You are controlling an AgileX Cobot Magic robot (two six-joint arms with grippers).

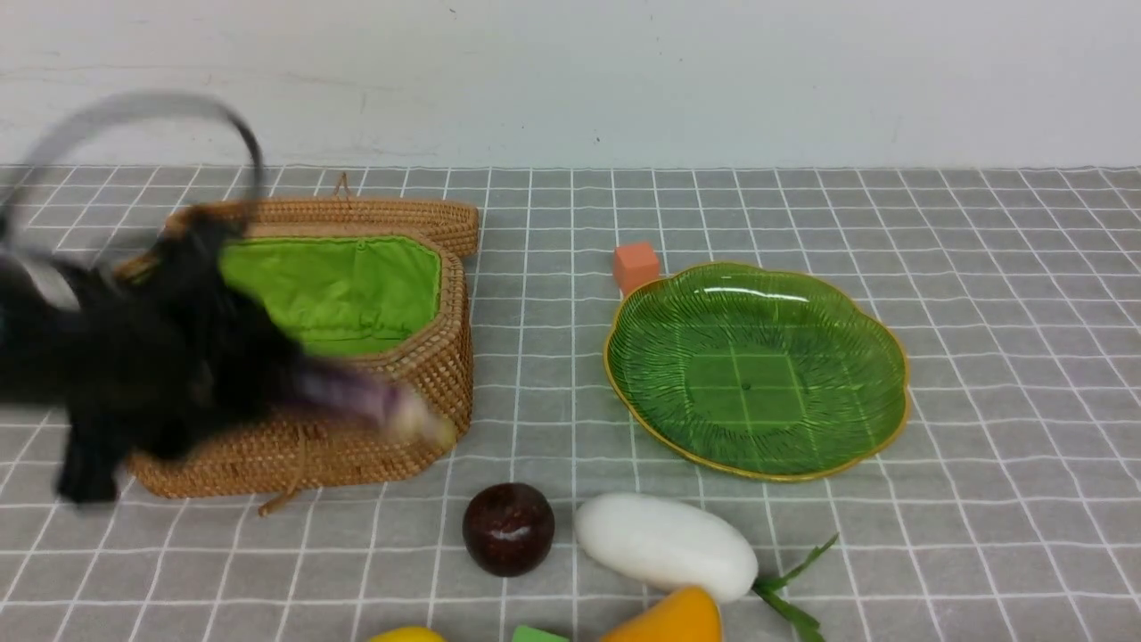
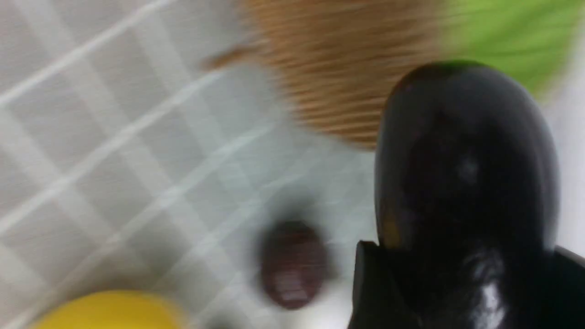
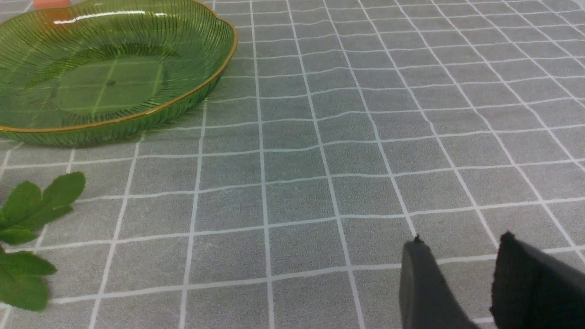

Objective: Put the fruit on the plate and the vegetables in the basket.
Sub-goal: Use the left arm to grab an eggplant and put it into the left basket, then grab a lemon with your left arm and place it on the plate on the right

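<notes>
The left arm is seen as a black, blurred mass reaching in from the left. The fingers of the left gripper are clamped on a glossy dark purple eggplant. The right gripper is held low over the grey checked worktop, its two dark fingers set apart with nothing gripped between them.

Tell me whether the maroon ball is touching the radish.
Apart. The front view shows a strip of grey cloth between the maroon ball and the radish.
</notes>
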